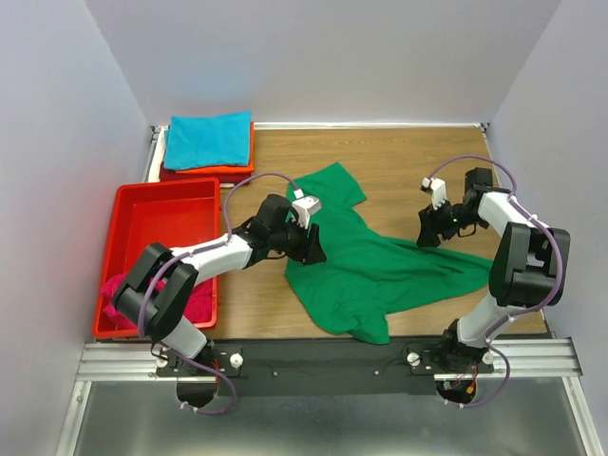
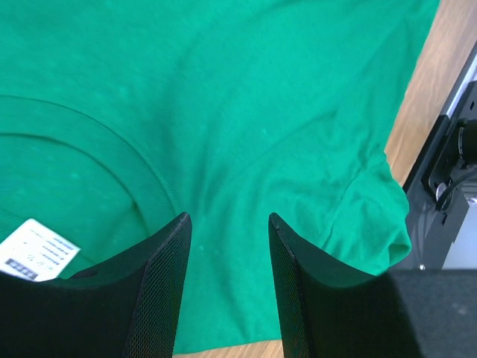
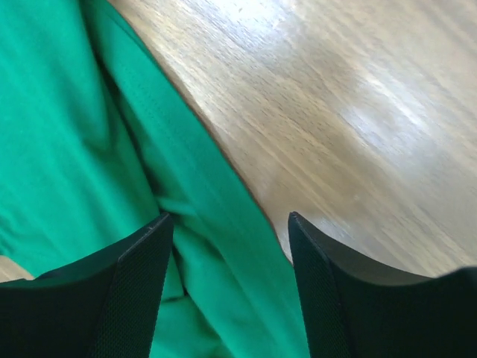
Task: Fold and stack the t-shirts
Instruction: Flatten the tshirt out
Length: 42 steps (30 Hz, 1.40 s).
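Top external: I see wood-grain table (image 1: 408, 161), pale walls (image 1: 332, 57), rumpled green t-shirt (image 1: 380, 271); left gripper (image 1: 313, 251) and right gripper (image 1: 426, 233) both released.

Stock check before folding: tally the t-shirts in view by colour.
Green t-shirt: 1
Teal t-shirt: 1
Orange t-shirt: 1, under the teal one
Magenta t-shirt: 1, in the red tray
Total: 4 in view

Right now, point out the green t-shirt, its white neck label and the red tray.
green t-shirt (image 1: 380, 271): top external view, middle of its body.
white neck label (image 2: 37, 250): left wrist view, centre of the label.
red tray (image 1: 157, 223): top external view, bare floor of the tray.
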Each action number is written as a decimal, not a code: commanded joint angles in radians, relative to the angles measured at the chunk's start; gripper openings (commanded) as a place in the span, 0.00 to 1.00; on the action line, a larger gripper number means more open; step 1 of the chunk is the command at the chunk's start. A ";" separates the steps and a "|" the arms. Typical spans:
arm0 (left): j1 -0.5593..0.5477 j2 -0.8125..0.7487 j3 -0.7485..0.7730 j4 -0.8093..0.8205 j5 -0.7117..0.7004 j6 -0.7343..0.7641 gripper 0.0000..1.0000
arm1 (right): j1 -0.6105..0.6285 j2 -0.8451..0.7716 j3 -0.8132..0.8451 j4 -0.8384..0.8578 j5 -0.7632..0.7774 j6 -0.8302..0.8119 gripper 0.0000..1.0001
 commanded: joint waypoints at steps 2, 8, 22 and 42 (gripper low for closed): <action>-0.019 0.061 -0.028 0.067 0.025 -0.038 0.54 | 0.073 0.057 -0.006 0.042 0.079 0.037 0.68; -0.028 0.106 -0.032 0.084 0.022 -0.043 0.53 | 0.124 0.083 -0.019 0.085 0.129 0.074 0.56; 0.003 0.192 -0.155 0.174 -0.049 -0.113 0.43 | 0.041 -0.152 -0.047 0.476 0.475 0.532 0.01; 0.027 0.178 -0.172 0.193 -0.072 -0.122 0.41 | -0.180 -0.152 -0.197 0.588 0.689 0.490 0.21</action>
